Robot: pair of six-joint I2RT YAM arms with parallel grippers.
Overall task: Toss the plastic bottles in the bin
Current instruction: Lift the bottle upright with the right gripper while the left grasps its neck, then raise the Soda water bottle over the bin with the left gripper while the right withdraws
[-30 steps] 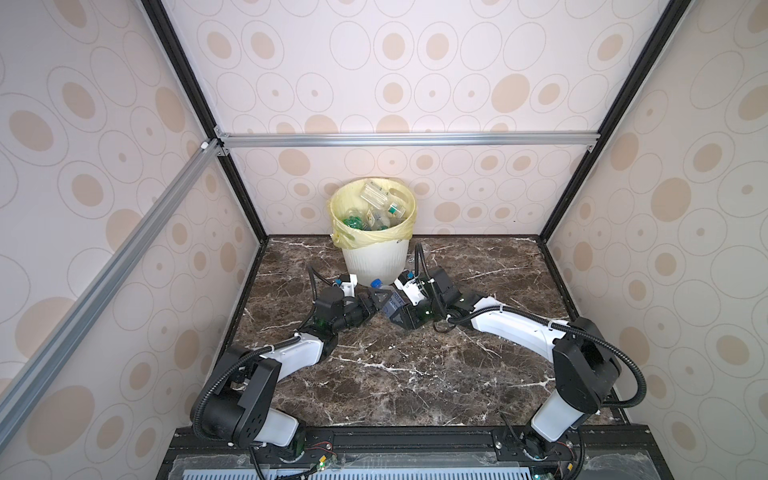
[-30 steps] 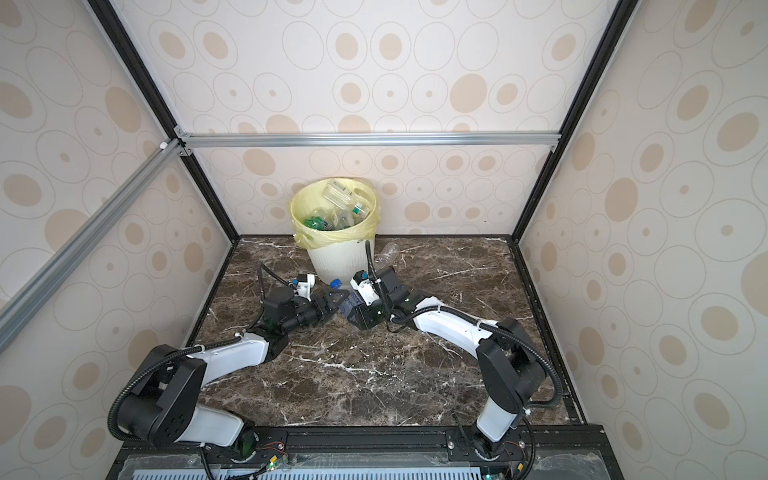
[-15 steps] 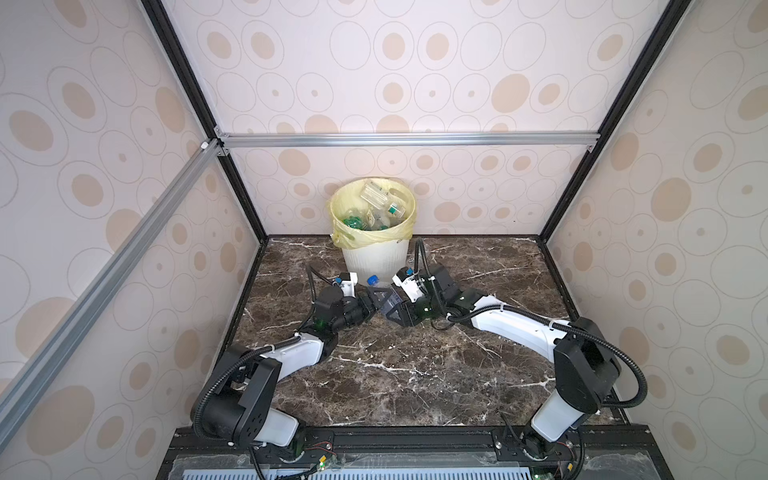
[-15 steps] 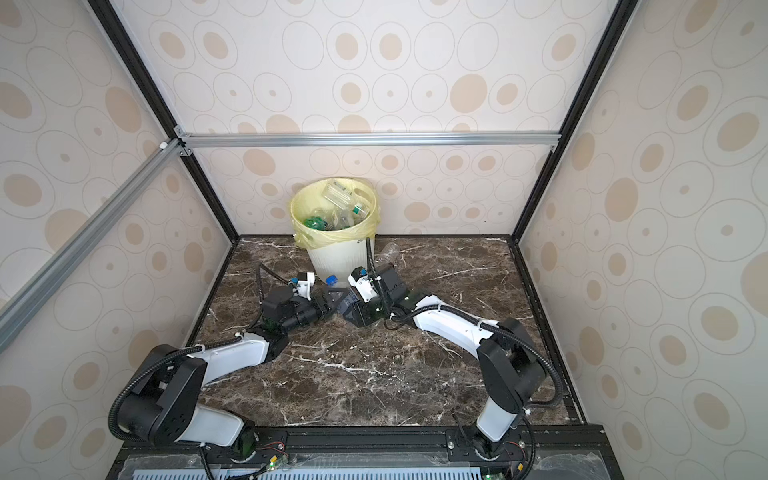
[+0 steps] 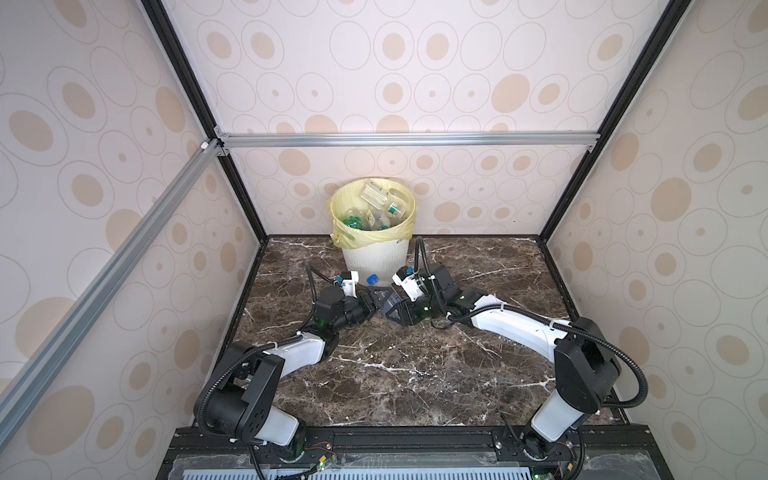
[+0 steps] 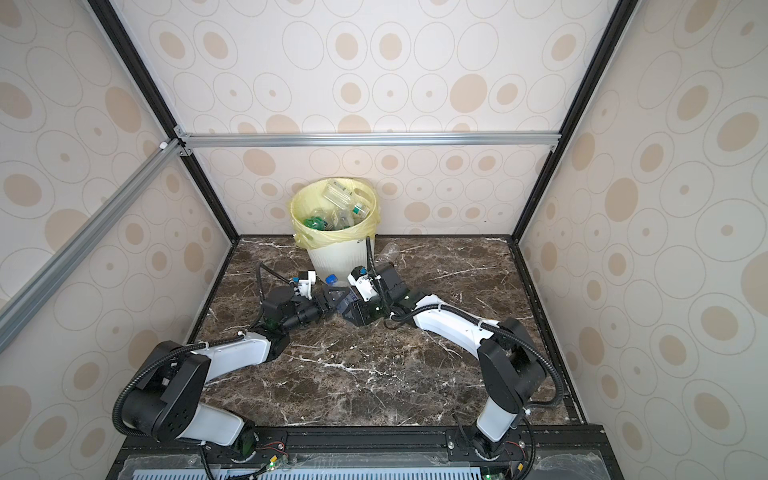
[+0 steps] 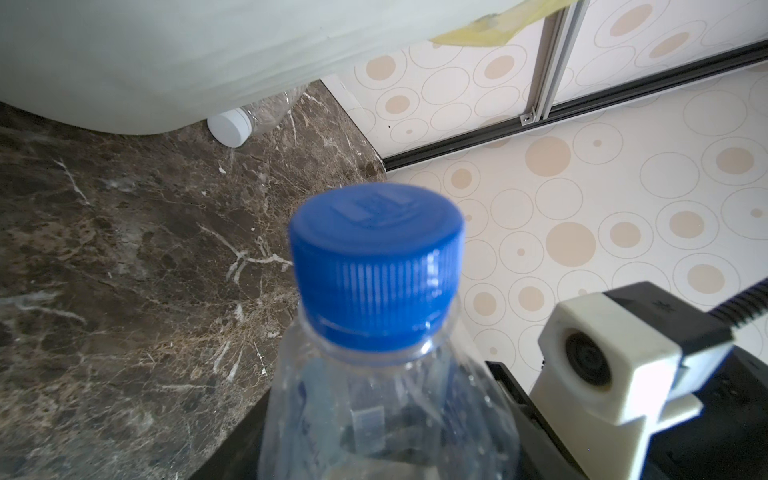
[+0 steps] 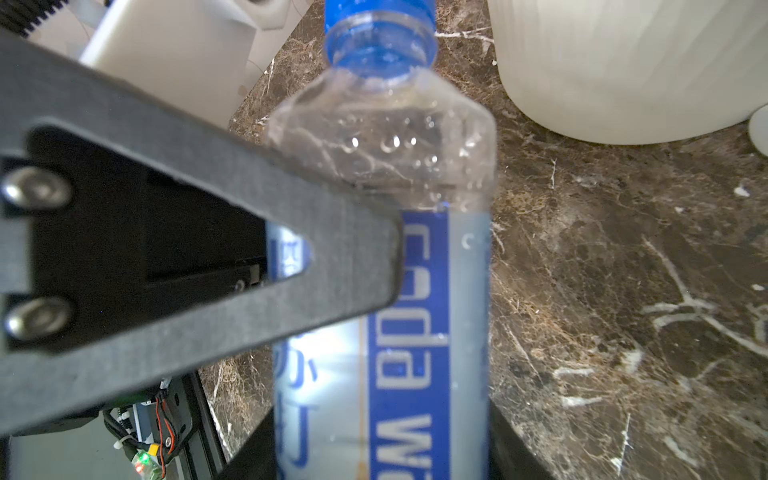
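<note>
Dark marble tabletop (image 5: 395,374) and circle-patterned walls (image 5: 104,166) are all I have around the work. From the left side the left gripper (image 5: 373,300) reaches in low to the blue-capped bottle (image 5: 372,277), which sits just in front of the bin (image 5: 374,259) with its cap pointing toward the bin's ribbed side. In the right wrist view one of that gripper's fingers (image 8: 208,257) lies flat across the blue label (image 8: 409,316), but I cannot tell whether it is pinching the bottle or only bracketing it. At the back centre the bin stands near the rear wall, its yellow bag (image 5: 345,232) folded over the rim, with clear and green bottles (image 5: 376,208) piled inside. From the right, the right gripper (image 5: 392,305) has the same blue-capped bottle between its jaws, closed partway on the labelled body. Just beside the bin's foot, on its right, a white-capped bottle (image 6: 389,250) lies on the marble.
</note>
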